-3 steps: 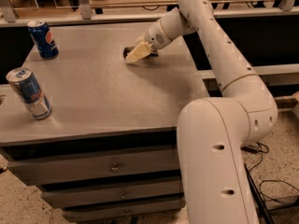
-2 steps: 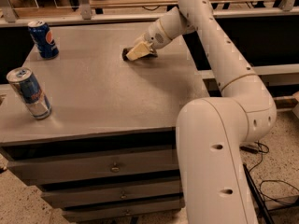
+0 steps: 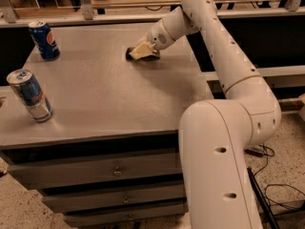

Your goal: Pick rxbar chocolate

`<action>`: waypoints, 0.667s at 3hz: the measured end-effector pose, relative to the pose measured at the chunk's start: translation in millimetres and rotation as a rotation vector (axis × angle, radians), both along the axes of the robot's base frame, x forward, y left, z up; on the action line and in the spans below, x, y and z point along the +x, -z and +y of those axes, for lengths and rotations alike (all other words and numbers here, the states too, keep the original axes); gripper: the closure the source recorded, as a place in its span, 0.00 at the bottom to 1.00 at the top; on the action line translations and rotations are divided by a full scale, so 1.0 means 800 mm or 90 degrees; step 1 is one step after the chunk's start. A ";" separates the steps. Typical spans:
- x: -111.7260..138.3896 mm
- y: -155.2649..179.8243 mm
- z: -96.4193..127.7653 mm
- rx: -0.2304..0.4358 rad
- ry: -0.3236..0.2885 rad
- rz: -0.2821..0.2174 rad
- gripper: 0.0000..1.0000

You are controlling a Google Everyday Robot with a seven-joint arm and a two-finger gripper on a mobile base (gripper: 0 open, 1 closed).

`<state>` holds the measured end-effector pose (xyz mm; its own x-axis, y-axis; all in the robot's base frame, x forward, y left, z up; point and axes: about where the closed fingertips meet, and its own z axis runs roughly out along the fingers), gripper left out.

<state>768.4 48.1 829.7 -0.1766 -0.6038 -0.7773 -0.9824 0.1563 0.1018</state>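
Camera view: the one view, looking down across the grey bench (image 3: 109,104) from its front.
Rxbar chocolate (image 3: 152,57): lies flat on the far middle of the bench top, well apart from both cans. Only dark slivers of wrapper show, at the left and the lower right of the gripper.
Writing on the bar: none can be read, as the gripper covers most of the wrapper.
Long axis: as far as the dark edges show, it runs left to right, roughly along the back edge of the bench. Which end is which cannot be told.
Gripper (image 3: 142,51): pale cream, down on top of the bar and touching it, pointing left and downward.
Grip: I cannot tell whether it is closed on the bar or merely resting over it.
Arm (image 3: 224,56): white. It rises from the bulky base shell (image 3: 219,166) at the lower right, climbs to the top of the view, then folds down and leftward through the wrist to the gripper.
Far can (image 3: 44,40): blue, upright at the back left corner, with a round red-white-blue emblem but no legible words.
Near can (image 3: 29,95): silver and blue with a red mark, standing at the left front edge and leaning slightly in the view. Its lettering is unreadable.
Drawers (image 3: 116,171): stacked under the bench top, each with a small knob.
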 end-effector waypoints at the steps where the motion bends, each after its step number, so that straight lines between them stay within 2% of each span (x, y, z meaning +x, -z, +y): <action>1: 0.000 -0.001 0.000 0.000 0.000 0.000 1.00; 2: 0.000 -0.001 0.000 0.000 0.000 0.000 1.00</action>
